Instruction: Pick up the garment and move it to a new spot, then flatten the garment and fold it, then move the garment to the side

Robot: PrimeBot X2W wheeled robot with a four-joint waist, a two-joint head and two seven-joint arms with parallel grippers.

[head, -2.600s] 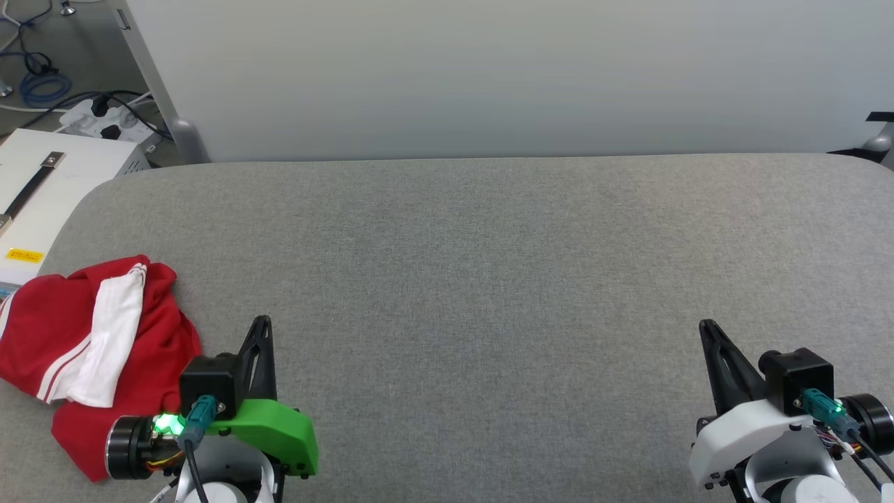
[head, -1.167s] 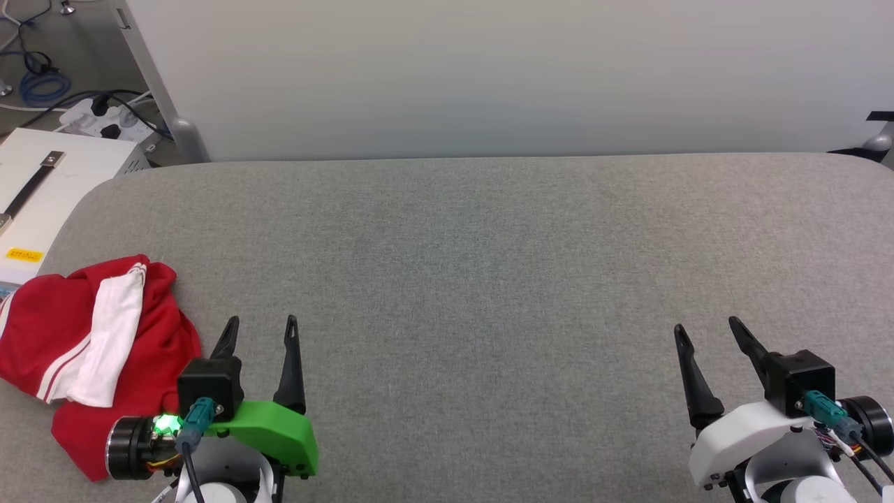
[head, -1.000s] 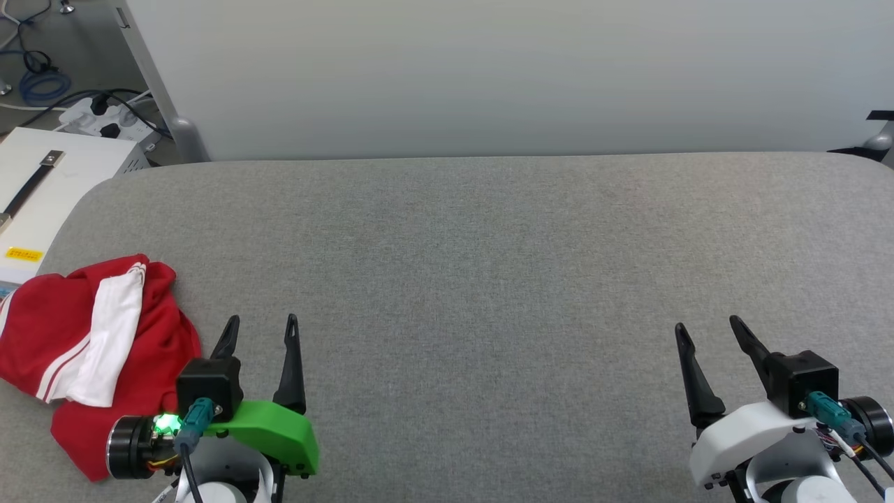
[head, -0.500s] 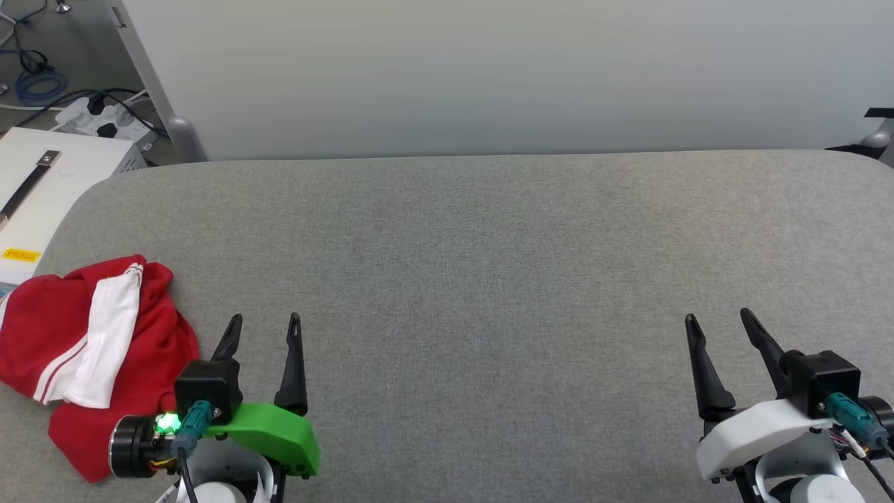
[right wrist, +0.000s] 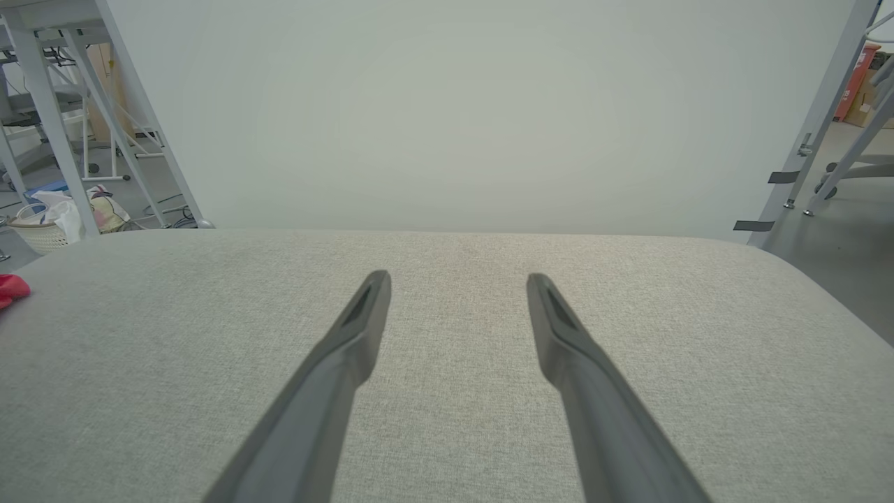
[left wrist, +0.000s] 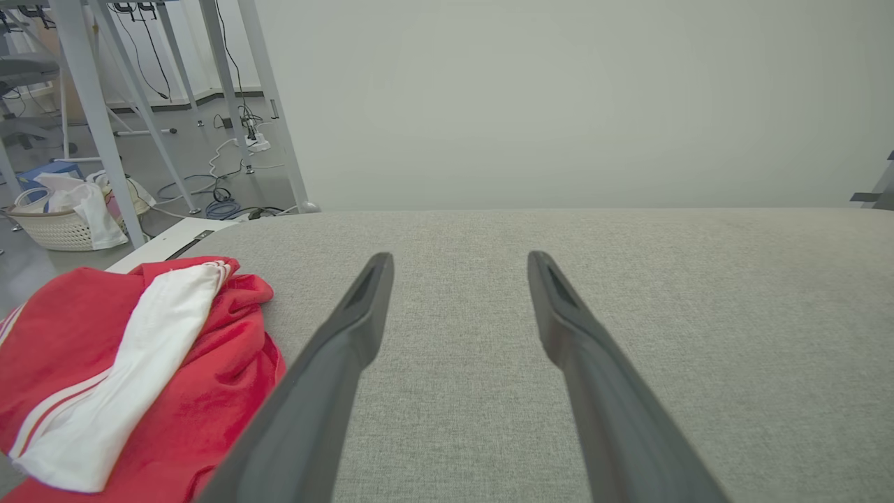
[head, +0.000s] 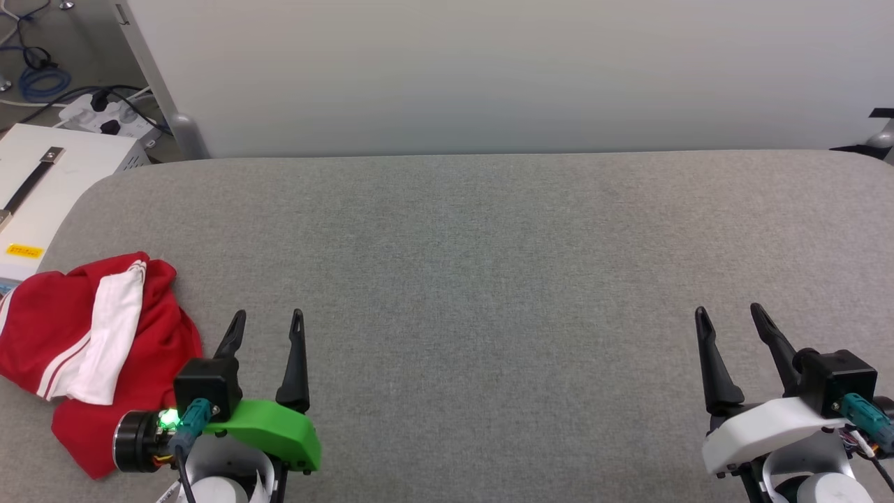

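The garment (head: 84, 349) is a crumpled red shirt with a white sleeve and white stripes, lying at the near left of the grey table (head: 489, 244). My left gripper (head: 269, 321) stands open just to its right, fingers pointing away from me with nothing between them. In the left wrist view the garment (left wrist: 119, 363) lies left of the open left gripper (left wrist: 457, 262), apart from it. My right gripper (head: 730, 314) is open and empty at the near right, far from the garment. The right wrist view shows the open right gripper (right wrist: 457, 279) and a red scrap of garment (right wrist: 10, 288) at the left edge.
A pale wall panel (head: 489, 70) rises behind the table's far edge. Off the left end sit a white box (head: 42, 181) and a power strip with cables (head: 105, 119) on the floor. A basket of cloth (left wrist: 63, 216) and metal frame legs stand beyond.
Both grippers went from shut to open over the earlier frames. In the last second the right gripper has shifted a little right and forward. The garment lies unchanged.
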